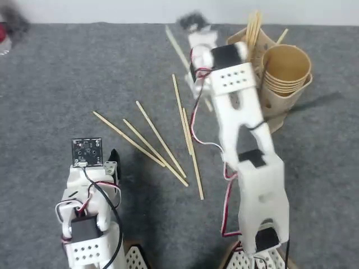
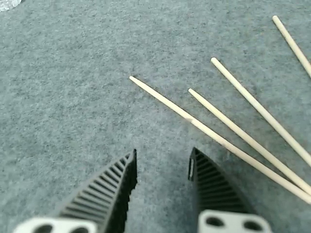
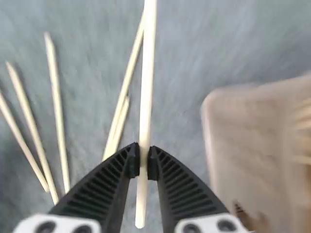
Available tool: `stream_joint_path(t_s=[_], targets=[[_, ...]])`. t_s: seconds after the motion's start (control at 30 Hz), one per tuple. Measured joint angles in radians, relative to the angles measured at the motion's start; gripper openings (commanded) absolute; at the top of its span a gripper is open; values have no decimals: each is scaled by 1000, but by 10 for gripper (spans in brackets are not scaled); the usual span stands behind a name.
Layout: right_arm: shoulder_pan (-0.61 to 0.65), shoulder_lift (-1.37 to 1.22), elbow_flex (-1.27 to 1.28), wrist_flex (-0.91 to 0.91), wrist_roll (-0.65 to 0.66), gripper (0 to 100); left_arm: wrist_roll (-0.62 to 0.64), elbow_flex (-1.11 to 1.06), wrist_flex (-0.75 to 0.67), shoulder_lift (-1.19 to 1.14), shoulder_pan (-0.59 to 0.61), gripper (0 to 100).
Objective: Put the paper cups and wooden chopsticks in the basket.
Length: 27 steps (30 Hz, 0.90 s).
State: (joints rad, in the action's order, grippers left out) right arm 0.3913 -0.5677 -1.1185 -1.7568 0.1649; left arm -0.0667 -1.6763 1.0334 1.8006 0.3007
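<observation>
Several wooden chopsticks (image 1: 160, 143) lie loose on the grey cloth mid-table. My right gripper (image 1: 193, 27) is at the far side, just left of the basket (image 1: 280, 106), and is shut on one chopstick (image 3: 146, 73) that sticks out past its tips (image 3: 139, 158). In the basket (image 3: 252, 145) stands a stack of paper cups (image 1: 286, 70), with upright chopsticks (image 1: 253, 28) behind it. My left gripper (image 1: 114, 158) is low at the near left, open over bare cloth (image 2: 163, 160), with the nearest chopstick (image 2: 214, 136) just beyond its fingertips.
A red-and-white object (image 1: 4, 35) sits at the far left edge. Open grey cloth (image 1: 56, 89) spreads over the left half of the table. The right arm's white links (image 1: 241, 112) stretch above the cloth beside the basket.
</observation>
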Motion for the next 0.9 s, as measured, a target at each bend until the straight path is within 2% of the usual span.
stream_joint_path(t_s=[0.3, 0.6, 0.73, 0.9], targets=[[0, 373, -72, 0, -40, 8, 0, 0, 0, 0, 0, 170], [51, 827, 339, 18, -69, 8, 0, 0, 0, 0, 0, 170], [-17, 979, 566, 189, -55, 8, 0, 0, 0, 0, 0, 170], [-117, 1091, 962, 526, -17, 8, 0, 0, 0, 0, 0, 169]])
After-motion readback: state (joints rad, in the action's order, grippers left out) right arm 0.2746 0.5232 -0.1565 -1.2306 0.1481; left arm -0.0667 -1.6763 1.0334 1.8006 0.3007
